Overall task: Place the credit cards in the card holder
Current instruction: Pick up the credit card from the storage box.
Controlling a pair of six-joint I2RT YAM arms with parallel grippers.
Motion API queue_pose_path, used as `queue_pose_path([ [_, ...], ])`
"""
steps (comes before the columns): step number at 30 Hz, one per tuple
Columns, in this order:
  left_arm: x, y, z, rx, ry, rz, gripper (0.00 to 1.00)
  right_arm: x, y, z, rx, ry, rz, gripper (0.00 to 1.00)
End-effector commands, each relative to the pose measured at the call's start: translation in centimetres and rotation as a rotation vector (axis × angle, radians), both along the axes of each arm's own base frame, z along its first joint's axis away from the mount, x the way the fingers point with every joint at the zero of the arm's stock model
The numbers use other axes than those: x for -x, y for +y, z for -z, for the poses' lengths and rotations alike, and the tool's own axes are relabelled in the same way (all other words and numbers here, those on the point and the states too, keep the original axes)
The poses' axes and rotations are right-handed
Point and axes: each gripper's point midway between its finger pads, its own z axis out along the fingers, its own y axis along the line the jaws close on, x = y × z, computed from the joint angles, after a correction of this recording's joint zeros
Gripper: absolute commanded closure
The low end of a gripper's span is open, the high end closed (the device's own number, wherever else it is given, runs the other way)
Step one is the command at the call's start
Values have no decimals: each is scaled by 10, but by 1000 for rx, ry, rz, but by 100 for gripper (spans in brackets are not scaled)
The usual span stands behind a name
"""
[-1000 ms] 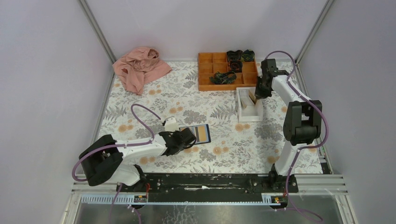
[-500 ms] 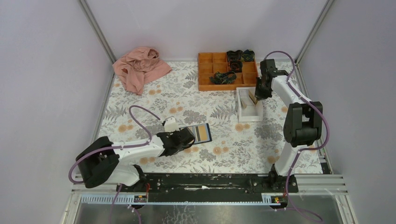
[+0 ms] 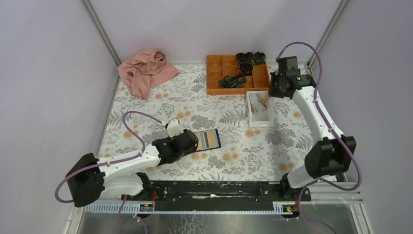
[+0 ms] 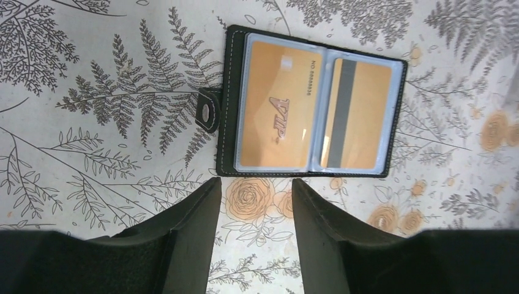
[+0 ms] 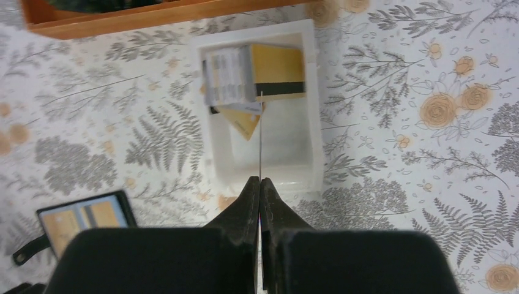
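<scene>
- Lying open and flat on the fern-and-rose tablecloth (image 4: 92,92): the card holder (image 4: 317,110), with its snap tab (image 4: 210,110) sticking out from one short edge.
- Reading "VIP" in slanted letters on the orange-yellow card (image 4: 278,116) in one pocket of the card holder, plus "NO" and a row of digits too small to be sure of.
- Showing only a dark magnetic stripe on the second card (image 4: 367,113), in the pocket beside it.
- Hovering just short of the card holder's long edge: the left gripper (image 4: 256,187), fingers apart, nothing between them.
- Pinching one thin credit card (image 5: 260,135), seen edge-on, between the closed fingers of the right gripper (image 5: 260,182), well apart from the card holder, beyond it and to its right in the top view.
- Resting below that held card: more credit cards (image 5: 235,76) in the white tray (image 5: 313,135), one with a black stripe, no writing legible.
- Sitting farther still from the card holder: an orange compartment tray (image 3: 216,73) and a pink cloth (image 3: 146,70).
</scene>
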Motion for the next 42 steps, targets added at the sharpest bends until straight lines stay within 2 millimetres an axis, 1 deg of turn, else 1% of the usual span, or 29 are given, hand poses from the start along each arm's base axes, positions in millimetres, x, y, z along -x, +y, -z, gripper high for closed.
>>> queue_pose_path([
  [1,-1,8,-16,9,-31,-16,46,28,30,-27,-93,-56,-75,100],
  [6,-1,6,-34,71,-69,-14,44,60,74,-38,-231,-102,-186,100],
  [12,-6,-10,-70,204,-178,57,44,104,129,-42,-523,-122,-318,100],
  [15,-6,-18,-88,254,-237,126,42,127,149,-32,-645,-54,-405,100],
  [17,-4,-25,-99,273,-281,202,39,145,163,-31,-723,16,-488,100],
  [20,1,-37,-107,299,-312,308,38,172,178,-33,-813,97,-604,100],
  [22,5,-45,-110,315,-322,368,37,185,184,-34,-852,144,-662,100],
  [26,12,-56,-108,326,-316,451,35,208,191,-29,-887,243,-757,100],
  [31,14,-63,-109,329,-316,502,31,232,197,-20,-899,333,-842,100],
  [36,17,-70,-116,359,-331,554,30,241,199,-13,-899,370,-871,100],
  [42,22,-72,-122,390,-344,597,30,249,202,-10,-919,409,-908,100],
])
